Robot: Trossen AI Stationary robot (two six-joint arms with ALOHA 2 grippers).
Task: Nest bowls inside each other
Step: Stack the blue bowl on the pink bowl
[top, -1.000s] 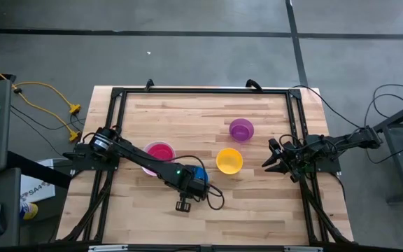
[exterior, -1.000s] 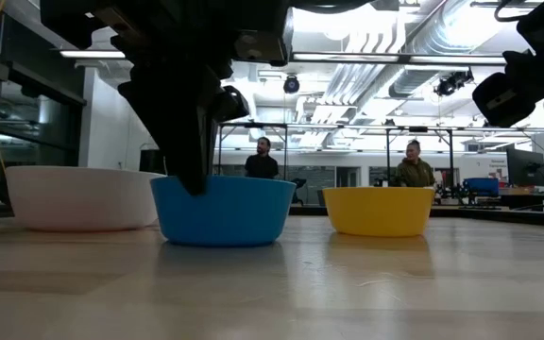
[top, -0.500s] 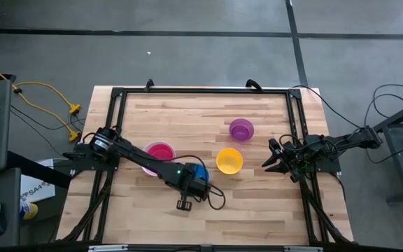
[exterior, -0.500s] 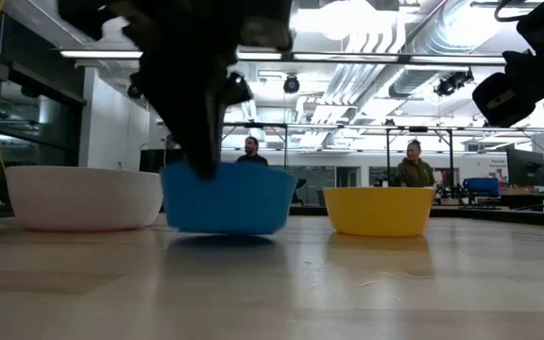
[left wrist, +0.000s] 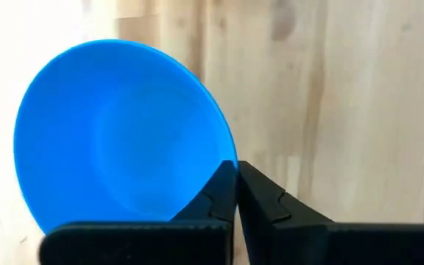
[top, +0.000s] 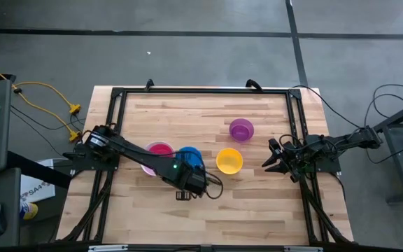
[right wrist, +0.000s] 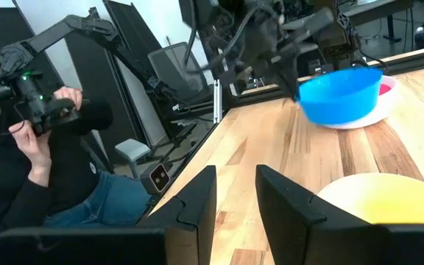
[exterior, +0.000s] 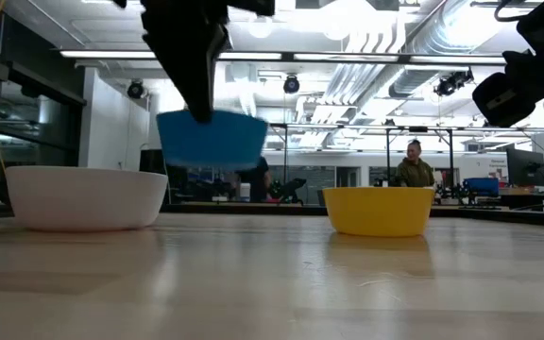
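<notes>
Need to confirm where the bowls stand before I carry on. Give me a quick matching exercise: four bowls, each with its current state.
Things:
1. blue bowl
2. pink bowl
3. yellow bowl
4. purple bowl

States:
A. alone on the table, nearest the right gripper
B. lifted off the table, pinched by the left gripper
C. alone, toward the table's far edge
D. nested in the white bowl

Pairs: 1-B, 2-D, 3-A, 4-C

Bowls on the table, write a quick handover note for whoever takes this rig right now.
Left gripper: shut on the blue bowl by its rim, held clear above the table.
Right gripper: open, idle at the table's right edge.
Done: pink bowl sits inside the white bowl.
Left: blue bowl into the pink one, then yellow bowl and purple bowl, both loose on the table.
</notes>
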